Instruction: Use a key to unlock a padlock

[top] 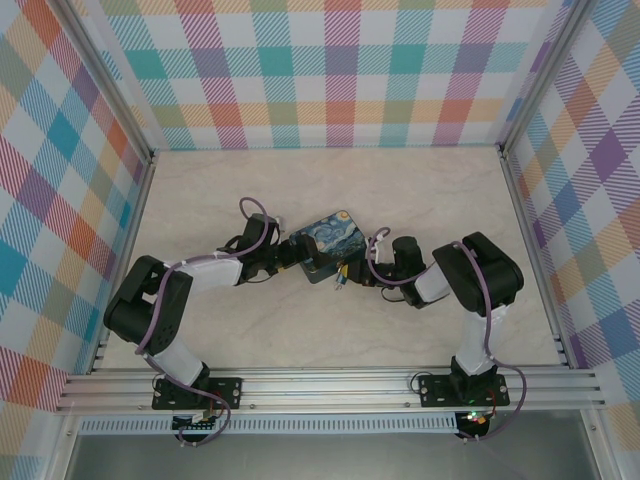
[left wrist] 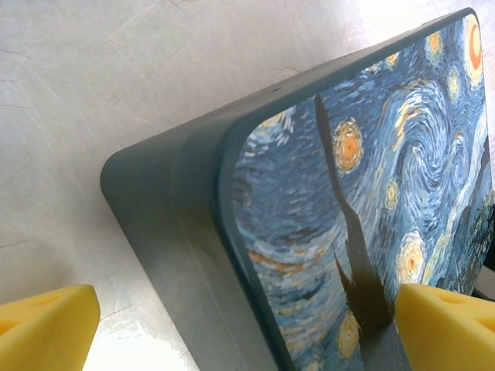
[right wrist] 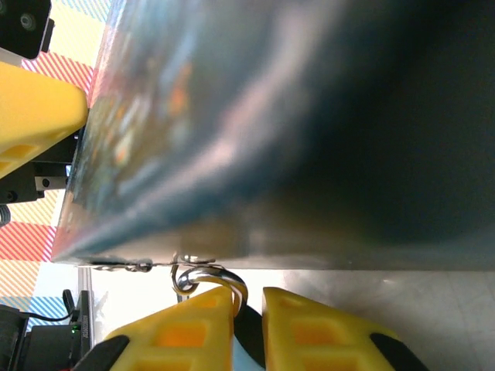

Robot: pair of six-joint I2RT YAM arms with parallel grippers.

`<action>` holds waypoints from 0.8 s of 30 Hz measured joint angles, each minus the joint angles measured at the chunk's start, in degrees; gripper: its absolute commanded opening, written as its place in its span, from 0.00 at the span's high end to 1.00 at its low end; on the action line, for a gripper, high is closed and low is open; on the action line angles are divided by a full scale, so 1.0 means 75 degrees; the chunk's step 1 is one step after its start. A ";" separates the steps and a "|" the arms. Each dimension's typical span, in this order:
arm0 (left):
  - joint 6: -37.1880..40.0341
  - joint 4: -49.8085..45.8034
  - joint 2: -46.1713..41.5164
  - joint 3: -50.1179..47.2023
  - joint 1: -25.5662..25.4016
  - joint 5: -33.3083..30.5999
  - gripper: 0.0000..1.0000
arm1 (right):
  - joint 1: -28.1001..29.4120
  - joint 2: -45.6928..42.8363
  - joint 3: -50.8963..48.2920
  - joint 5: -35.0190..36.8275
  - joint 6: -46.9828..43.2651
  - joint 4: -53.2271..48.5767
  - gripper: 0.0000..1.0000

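Observation:
The Starry Night tin (top: 322,243) lies mid-table, its painted lid (left wrist: 363,209) tilted toward the left wrist camera. My left gripper (top: 289,257) (left wrist: 247,313) is open and straddles the tin's near corner: one yellow finger (left wrist: 46,328) stands off the grey side wall, the other (left wrist: 448,328) sits against the lid. My right gripper (top: 352,272) (right wrist: 247,300) is shut on the padlock (right wrist: 249,357). Its silver shackle (right wrist: 213,277) curves up out of the fingers to a small ring (right wrist: 182,269) at the tin's lower edge. The key cannot be made out.
A fine chain (right wrist: 116,267) runs along the tin's bottom edge. The padlock's blue body sticks out of my right gripper just below the tin. Checked walls (top: 340,70) enclose the table on three sides. An aluminium rail (top: 330,385) runs along the front.

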 measured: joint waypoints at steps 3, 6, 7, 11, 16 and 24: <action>-0.0003 -0.0017 -0.0012 0.0000 0.0000 -0.0003 0.03 | 0.0020 0.0000 0.0000 -0.0003 0.0023 0.0052 0.92; -0.0003 -0.0023 -0.0015 0.0000 0.0000 -0.0006 0.03 | 0.0020 -0.0003 -0.0006 -0.0003 0.0070 0.0079 0.97; 0.0000 -0.0026 -0.0015 0.0000 0.0000 -0.0006 0.03 | 0.0020 -0.0006 -0.0017 0.0000 0.0090 0.0087 0.98; 0.0000 -0.0032 -0.0032 -0.0012 0.0000 -0.0032 0.03 | 0.0035 -0.0015 -0.0073 0.0038 0.0195 0.0187 1.00; 0.0000 -0.0055 -0.0058 -0.0035 -0.0003 -0.0082 0.03 | 0.0032 -0.0082 -0.0210 0.0143 0.0396 0.0344 1.00; 0.0003 -0.0061 -0.0099 -0.0058 -0.0012 -0.0119 0.03 | 0.0017 -0.0245 -0.0411 0.0323 0.0839 0.0481 1.00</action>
